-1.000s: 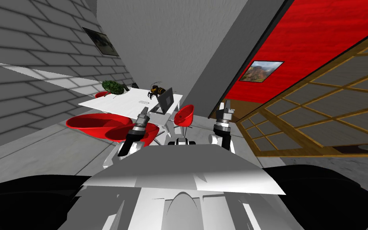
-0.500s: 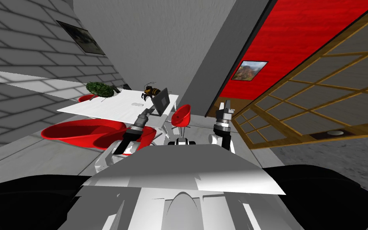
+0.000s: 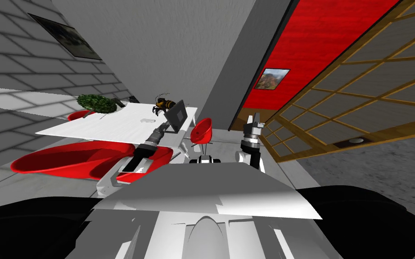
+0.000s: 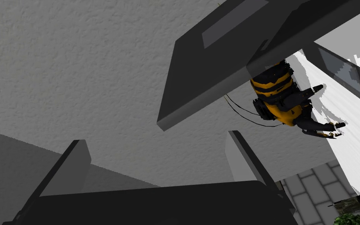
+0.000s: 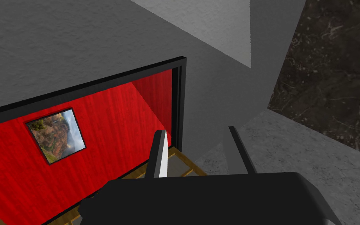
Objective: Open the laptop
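Since the laptop (image 3: 176,115) sits at the near edge of the table (image 3: 112,126) with its lid partly up, the left gripper (image 4: 155,138), wide open and empty just off that edge, should hook under the lid and lift slowly, missing the bee (image 4: 278,97).

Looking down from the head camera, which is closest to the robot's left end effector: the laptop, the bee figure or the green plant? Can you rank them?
From the left end effector:
1. laptop, just ahead, at the white table's right end.
2. bee, right behind the laptop.
3. green plant, across the table at its left end.
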Tool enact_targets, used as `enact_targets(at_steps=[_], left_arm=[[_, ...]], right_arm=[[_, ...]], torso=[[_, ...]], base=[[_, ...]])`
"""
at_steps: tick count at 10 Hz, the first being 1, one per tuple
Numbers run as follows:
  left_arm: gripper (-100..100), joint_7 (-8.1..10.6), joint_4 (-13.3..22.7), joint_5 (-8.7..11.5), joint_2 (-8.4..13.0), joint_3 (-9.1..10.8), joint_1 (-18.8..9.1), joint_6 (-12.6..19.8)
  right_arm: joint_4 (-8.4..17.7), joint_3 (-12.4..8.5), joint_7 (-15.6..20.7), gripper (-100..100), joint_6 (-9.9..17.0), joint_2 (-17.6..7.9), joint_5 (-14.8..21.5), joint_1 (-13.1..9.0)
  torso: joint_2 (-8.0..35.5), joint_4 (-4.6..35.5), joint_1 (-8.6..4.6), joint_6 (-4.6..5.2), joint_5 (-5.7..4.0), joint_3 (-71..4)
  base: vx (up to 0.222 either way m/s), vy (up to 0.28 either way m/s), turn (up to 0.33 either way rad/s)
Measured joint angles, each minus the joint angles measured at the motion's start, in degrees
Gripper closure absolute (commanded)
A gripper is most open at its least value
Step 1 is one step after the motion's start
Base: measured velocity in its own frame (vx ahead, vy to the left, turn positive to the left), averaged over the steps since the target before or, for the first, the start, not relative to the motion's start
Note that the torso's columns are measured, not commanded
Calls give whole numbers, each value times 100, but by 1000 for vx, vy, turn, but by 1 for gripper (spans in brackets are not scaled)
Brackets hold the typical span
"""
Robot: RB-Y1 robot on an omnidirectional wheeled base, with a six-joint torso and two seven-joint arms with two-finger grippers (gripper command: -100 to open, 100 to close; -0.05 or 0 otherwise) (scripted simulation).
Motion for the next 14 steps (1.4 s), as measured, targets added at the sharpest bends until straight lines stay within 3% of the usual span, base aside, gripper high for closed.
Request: enact_targets(at_steps=[10, 12, 13, 14], left_arm=[[-100, 112, 79, -70, 654, 501, -53, 1124], [-100, 127, 41, -54, 690, 528, -52, 1190], [100, 132, 33, -51, 694, 532, -52, 1205], [100, 132, 42, -51, 693, 531, -48, 1208]], right_arm=[[0, -1, 0, 0, 0, 0, 0, 0], [0, -1, 0, 0, 0, 0, 0, 1], [0, 0, 0, 0, 0, 0, 0, 1], [0, -1, 0, 0, 0, 0, 0, 1]], torso=[[-4, -1, 5, 1, 2, -2], [-12, -2, -8, 0, -3, -6], [0, -2, -6, 0, -2, -2], [16, 7, -6, 3, -4, 8]], base=[[43, 10, -106], [74, 2, -15], [8, 1, 6], [4, 61, 6]])
